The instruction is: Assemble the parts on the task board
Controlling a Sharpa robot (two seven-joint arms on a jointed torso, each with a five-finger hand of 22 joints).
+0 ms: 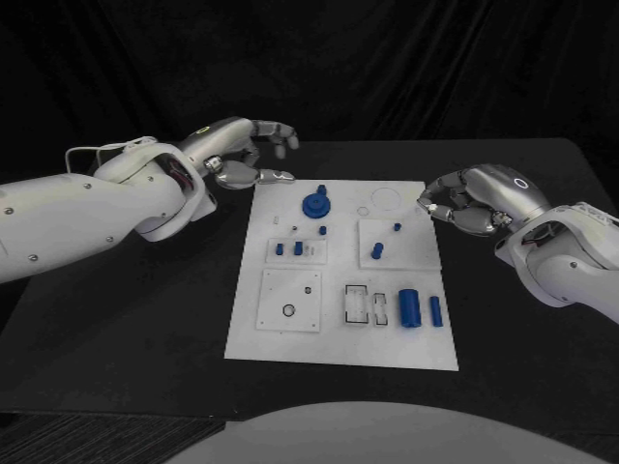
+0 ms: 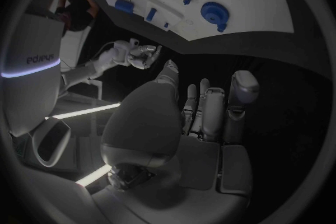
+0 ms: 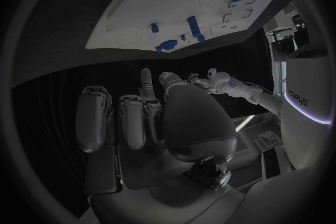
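The white task board (image 1: 394, 343) lies mid-table with several blue parts on it. A round gear-like part (image 1: 316, 203) sits near its far edge. A thick cylinder (image 1: 409, 308) and a thin one (image 1: 435, 309) lie at its near right. My left hand (image 1: 247, 150) hovers off the board's far left corner, fingers apart and holding nothing. My right hand (image 1: 463, 205) hangs beside the far right edge with loosely bent fingers, also holding nothing. The left wrist view looks past the left hand (image 2: 203, 117) to the gear-like part (image 2: 213, 12). The right wrist view has the right hand (image 3: 147, 117) before the board (image 3: 140, 17).
Small blue pegs (image 1: 397, 228) and short blocks (image 1: 290, 249) sit in raised white plates on the board. An empty frame (image 1: 354, 303) lies left of the cylinders. Black table (image 1: 129, 329) surrounds the board on every side.
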